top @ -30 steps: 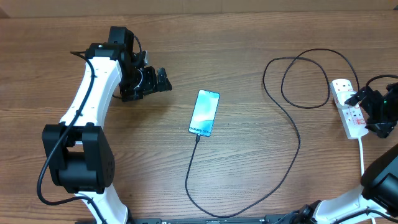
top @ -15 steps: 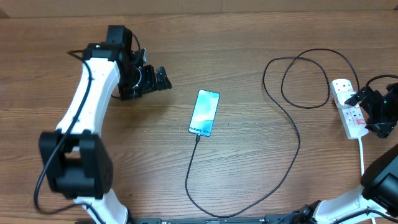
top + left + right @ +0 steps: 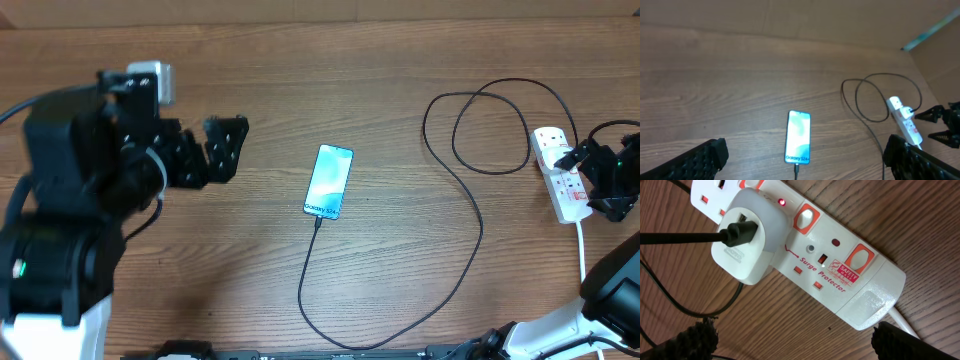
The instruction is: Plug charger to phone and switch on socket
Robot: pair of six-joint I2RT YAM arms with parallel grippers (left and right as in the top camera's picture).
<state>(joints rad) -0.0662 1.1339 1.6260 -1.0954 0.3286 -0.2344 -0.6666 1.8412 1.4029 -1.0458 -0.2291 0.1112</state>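
Bare tabletop [image 3: 400, 70] around phone [image 3: 329, 181] (socket [image 3: 560, 178] at right edge).

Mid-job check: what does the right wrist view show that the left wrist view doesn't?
Only right wrist: a small red light. Only left wrist: the phone, cable at its bottom edge. Both: socket, charger, wooden table.
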